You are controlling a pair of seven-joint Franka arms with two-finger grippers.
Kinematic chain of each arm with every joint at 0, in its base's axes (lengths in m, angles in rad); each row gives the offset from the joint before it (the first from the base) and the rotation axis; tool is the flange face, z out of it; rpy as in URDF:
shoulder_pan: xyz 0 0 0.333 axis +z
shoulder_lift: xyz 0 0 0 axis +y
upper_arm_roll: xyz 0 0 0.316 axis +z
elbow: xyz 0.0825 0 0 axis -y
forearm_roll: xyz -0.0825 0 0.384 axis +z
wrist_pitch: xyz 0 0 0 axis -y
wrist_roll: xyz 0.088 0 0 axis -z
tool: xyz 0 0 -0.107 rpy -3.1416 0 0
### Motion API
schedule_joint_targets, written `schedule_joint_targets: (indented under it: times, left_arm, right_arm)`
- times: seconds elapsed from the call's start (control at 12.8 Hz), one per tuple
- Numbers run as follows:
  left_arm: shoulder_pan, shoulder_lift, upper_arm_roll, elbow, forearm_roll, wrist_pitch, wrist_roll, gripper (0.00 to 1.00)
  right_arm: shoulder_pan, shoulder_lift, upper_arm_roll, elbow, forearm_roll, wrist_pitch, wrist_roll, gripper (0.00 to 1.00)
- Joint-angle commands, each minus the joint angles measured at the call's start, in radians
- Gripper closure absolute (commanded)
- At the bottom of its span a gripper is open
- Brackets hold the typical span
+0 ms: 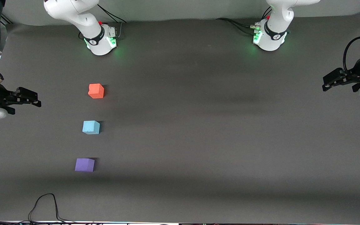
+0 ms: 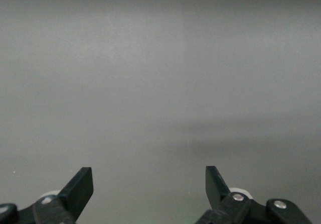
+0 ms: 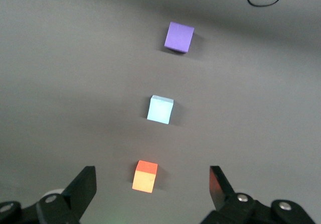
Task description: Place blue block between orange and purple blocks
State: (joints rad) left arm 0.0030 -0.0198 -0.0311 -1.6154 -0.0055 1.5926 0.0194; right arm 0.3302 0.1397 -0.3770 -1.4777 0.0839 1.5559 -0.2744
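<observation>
Sky-blue foam: blue block (image 1: pixel 91 127) already on table between orange block (image 1: pixel 96 91) and purple block (image 1: pixel 84 164), roughly in line. Right gripper (image 1: pixel 31 97) nearer blue block, jaws wide, empty. Left gripper (image 1: pixel 329 82) waits well apart, wide, empty. Task probably done.

orange block (image 1: pixel 96 91): orange-red, plain matte
blue block (image 1: pixel 91 127): light sky blue, plain matte
purple block (image 1: pixel 84 164): violet, plain matte
tabletop (image 1: pixel 217 134): dark grey, no pattern
left pincer (image 1: pixel 329 82): black fingers on a white arm
right pincer (image 1: pixel 32 97): black fingers
arm bases (image 1: pixel 269 39): white with a black band, lit green
cable (image 1: pixel 47 204): black
</observation>
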Motion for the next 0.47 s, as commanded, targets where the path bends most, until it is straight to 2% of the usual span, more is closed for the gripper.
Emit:
schedule_joint_targets:
  times: [0.0, 0.16, 0.23, 0.39]
  left_arm:
    - [-0.005, -0.006, 0.000, -0.006, 0.002, 0.013, -0.016, 0.00]
    - [-0.005, -0.006, 0.000, -0.008, 0.002, 0.013, -0.016, 0.00]
    - [-0.006, -0.006, 0.000, -0.008, 0.002, 0.013, -0.016, 0.00]
    - [-0.005, -0.005, 0.000, -0.008, 0.002, 0.015, -0.016, 0.00]
  right_arm:
    - [-0.168, -0.143, 0.220, -0.190, -0.055, 0.087, 0.060, 0.00]
    - [-0.262, -0.147, 0.335, -0.197, -0.055, 0.084, 0.066, 0.00]
    - [-0.266, -0.152, 0.358, -0.197, -0.055, 0.084, 0.089, 0.00]
    - [-0.270, -0.163, 0.365, -0.194, -0.053, 0.073, 0.096, 0.00]
